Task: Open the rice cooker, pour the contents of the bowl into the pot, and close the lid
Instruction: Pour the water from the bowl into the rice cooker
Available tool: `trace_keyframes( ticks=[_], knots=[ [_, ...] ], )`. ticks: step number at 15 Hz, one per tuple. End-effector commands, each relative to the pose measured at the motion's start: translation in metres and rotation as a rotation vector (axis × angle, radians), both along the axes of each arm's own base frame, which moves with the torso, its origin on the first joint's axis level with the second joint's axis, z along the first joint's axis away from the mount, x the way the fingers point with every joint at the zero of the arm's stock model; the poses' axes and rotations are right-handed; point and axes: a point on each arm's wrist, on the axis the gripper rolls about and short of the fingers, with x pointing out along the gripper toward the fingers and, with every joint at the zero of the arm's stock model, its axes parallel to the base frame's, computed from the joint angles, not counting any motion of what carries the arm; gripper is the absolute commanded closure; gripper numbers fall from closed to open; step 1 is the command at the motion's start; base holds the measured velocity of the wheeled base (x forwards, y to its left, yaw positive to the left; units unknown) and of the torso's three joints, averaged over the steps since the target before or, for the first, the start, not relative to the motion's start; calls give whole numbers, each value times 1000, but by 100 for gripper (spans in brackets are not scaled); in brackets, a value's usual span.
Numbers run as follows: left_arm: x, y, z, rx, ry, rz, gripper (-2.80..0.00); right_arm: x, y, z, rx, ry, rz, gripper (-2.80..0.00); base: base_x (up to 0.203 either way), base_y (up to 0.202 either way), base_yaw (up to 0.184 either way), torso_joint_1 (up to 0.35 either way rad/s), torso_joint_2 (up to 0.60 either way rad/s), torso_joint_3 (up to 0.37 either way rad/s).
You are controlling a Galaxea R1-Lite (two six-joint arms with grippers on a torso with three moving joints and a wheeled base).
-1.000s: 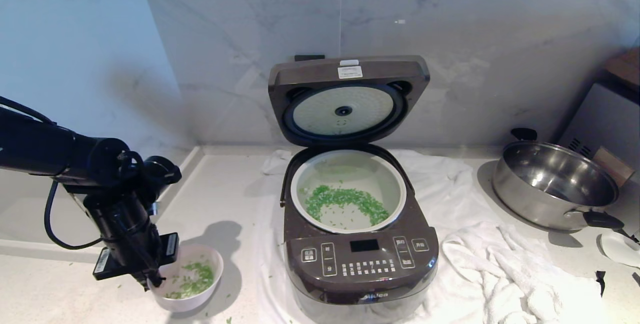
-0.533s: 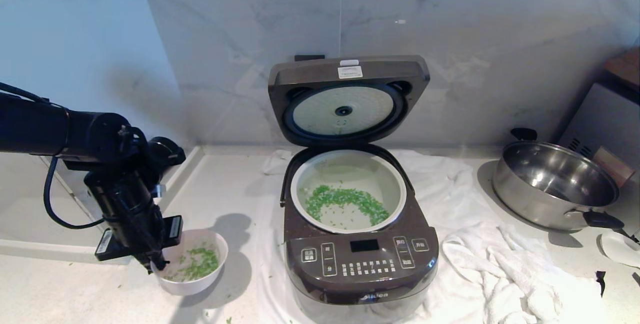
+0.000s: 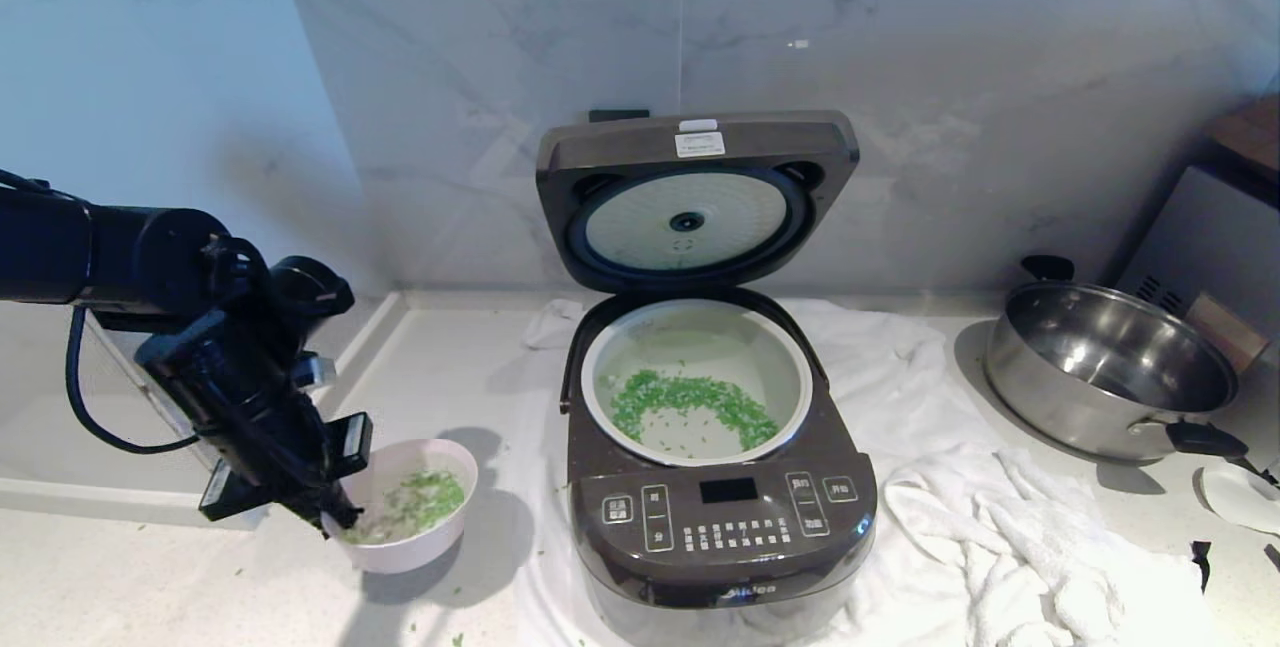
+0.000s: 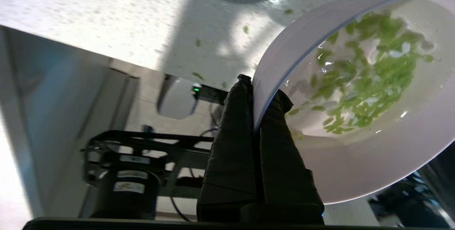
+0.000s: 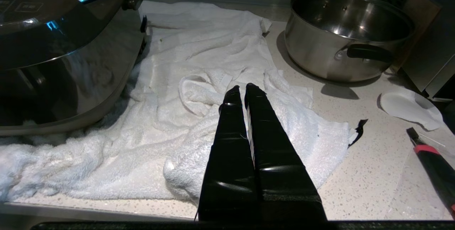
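Since a second ago your left gripper [image 3: 335, 517] has carried the bowl [image 3: 410, 507] up and rightward toward the cooker [image 3: 720, 487], still clenched on its rim at 9 o'clock. Green bits [image 3: 415, 505] remain inside; more lie in the pot [image 3: 697, 382]. Lid [image 3: 697, 197] stands open. Your right gripper [image 5: 245, 93] hangs clenched, empty, over the towel [image 5: 199, 116].

Left arm comes in from the left, wrist bent down, and the left gripper [image 3: 335, 517] is pinched tight on the near-left rim of the bowl [image 3: 425, 537]. Right gripper [image 5: 244, 91] hangs with fingers pressed together, right of the rice cooker [image 5: 53, 63].
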Motion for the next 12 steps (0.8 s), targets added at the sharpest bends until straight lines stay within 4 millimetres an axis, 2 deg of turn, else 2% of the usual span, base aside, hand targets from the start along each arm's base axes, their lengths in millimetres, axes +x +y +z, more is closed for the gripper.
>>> trace_keyframes(
  ticks=[1,7,10,12],
  knots=[
    [-6,3,6,-42,-10,10,0,0,0,0,-4,0,4,0,0,0,0,0,0,0],
    [-9,-8,34,-62,-187,-48,0,0,1,3,-77,-33,37,0,0,0,0,0,0,0],
    [-12,-14,49,-70,-245,-69,0,-9,4,27,-25,-87,172,0,0,0,0,0,0,0],
    [-13,-16,55,-64,-265,-74,0,-11,4,42,7,-25,200,0,0,0,0,0,0,0]
  ],
)
